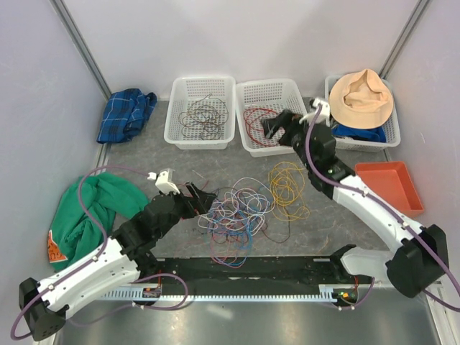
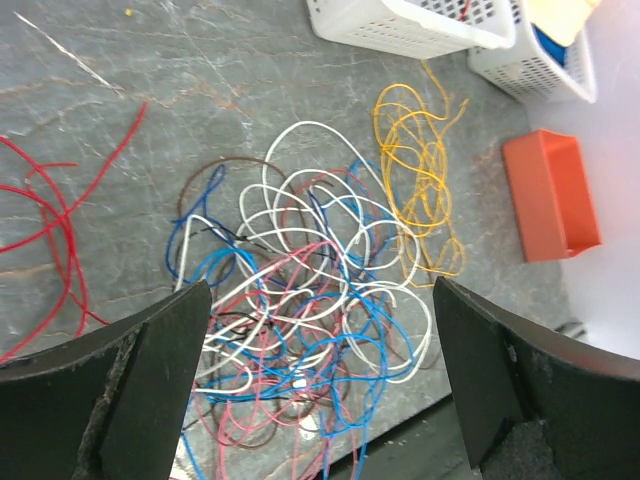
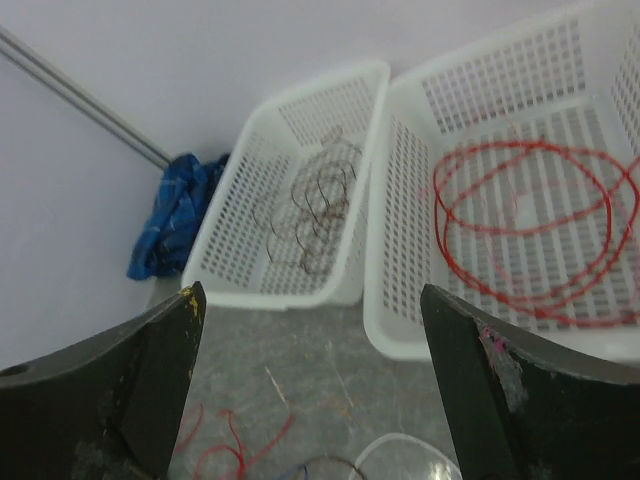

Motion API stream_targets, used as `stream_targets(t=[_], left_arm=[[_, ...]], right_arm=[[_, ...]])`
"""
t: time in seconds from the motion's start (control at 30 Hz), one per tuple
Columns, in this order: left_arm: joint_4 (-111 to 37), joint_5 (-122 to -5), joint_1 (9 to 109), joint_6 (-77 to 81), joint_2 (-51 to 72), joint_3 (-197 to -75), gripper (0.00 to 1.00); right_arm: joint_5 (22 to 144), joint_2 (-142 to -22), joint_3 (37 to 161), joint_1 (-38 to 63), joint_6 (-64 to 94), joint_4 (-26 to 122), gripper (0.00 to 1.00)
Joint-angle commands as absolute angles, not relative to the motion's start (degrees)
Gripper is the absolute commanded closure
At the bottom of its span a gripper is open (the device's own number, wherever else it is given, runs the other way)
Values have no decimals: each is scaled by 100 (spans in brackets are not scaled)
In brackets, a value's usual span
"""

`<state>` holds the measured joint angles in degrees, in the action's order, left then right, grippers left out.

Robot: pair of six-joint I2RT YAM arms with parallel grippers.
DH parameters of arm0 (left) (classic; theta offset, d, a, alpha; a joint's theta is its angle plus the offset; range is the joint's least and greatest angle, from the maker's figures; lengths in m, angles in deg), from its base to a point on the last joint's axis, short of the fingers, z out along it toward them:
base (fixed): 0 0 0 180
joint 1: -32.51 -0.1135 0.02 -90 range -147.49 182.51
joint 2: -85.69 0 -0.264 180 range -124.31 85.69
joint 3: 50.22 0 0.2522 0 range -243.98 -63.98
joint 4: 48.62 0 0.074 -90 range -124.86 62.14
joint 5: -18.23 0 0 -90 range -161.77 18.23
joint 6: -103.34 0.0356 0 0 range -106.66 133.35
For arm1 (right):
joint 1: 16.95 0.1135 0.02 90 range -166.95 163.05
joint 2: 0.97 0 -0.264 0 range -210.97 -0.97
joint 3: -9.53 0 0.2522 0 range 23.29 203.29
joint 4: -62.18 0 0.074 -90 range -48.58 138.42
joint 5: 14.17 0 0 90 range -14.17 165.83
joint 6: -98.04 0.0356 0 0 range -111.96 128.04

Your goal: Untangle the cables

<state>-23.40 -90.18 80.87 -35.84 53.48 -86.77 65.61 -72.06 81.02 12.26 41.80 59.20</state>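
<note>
The right hand (image 1: 272,129) is held wide open and empty at the near rim of the middle basket (image 1: 248,90), in which a red cable (image 1: 257,118) lies coiled. The left hand (image 2: 318,288) is spread open, gripping nothing, above the tangled cables (image 1: 237,212) on the worktop (image 1: 144,144), with yellow loops (image 1: 287,185) just beside them.

The top camera looks down from behind; both wrist cameras (closer, tilted) share the middle basket (image 3: 400,250).

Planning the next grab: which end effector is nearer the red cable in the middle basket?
Right. Right end effector hovers over the red cable; left end effector is beside the tangle.
</note>
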Motion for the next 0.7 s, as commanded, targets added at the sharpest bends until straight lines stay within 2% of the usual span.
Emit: stream_targets(t=[0.0, 0.17, 0.27, 0.47, 0.67], left_arm=[[-2177, -9443, 8085, -3104, 5054, -9052, 2], [-1791, -9909, 8077, -3673, 4562, -9298, 4], [-913, -10567, 8077, -4263, 4333, -9623, 0], [1299, -11816, 8041, -6370, 4244, -10195, 0], [2198, -12133, 7971, -8384, 4097, -10257, 0]], right_arm=[[6764, -6786, 7103, 1651, 4434, 6169, 6], [6932, -6487, 6197, 2390, 4469, 6169, 15], [6819, -6390, 5801, 2943, 4477, 6169, 16], [6774, -6074, 5238, 3103, 4557, 6335, 16], [6757, -5863, 5194, 3103, 4346, 6196, 14]])
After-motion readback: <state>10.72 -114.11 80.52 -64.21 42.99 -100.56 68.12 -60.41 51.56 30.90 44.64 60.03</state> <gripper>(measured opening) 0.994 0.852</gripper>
